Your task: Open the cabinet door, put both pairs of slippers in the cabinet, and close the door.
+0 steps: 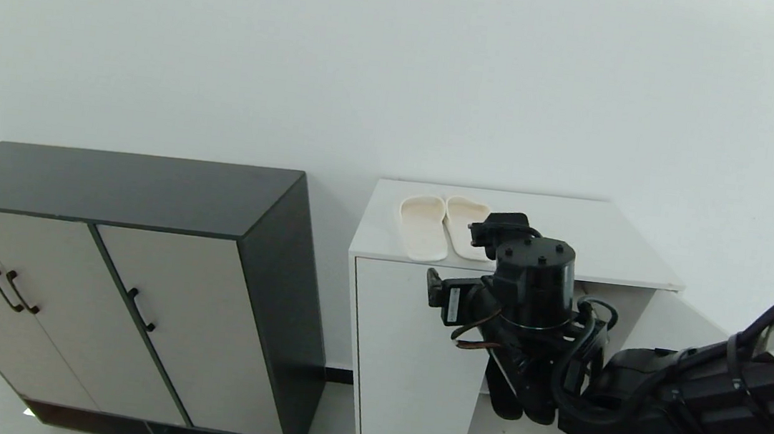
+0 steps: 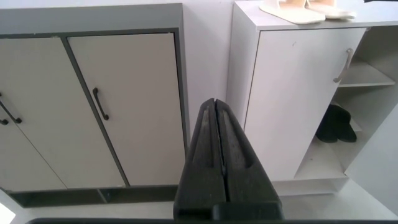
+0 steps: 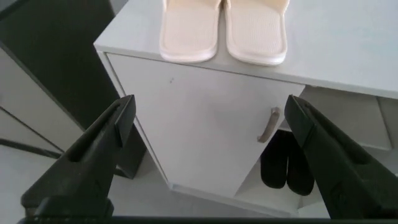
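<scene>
The white cabinet (image 1: pixel 415 364) is open, with the black slippers (image 3: pixel 286 162) shelved inside. The cream slippers (image 1: pixel 443 226) remain on its top's left edge, and closing comes last. The right end effector (image 3: pixel 209 106) is apart, the left end effector (image 2: pixel 216 109) together.

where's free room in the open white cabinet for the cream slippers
The shelf above the black slippers looks bare, beside the closed door. The cabinet top to the right of the cream slippers is bare too. It is crowded in the lower space, where the black slippers sit.
</scene>
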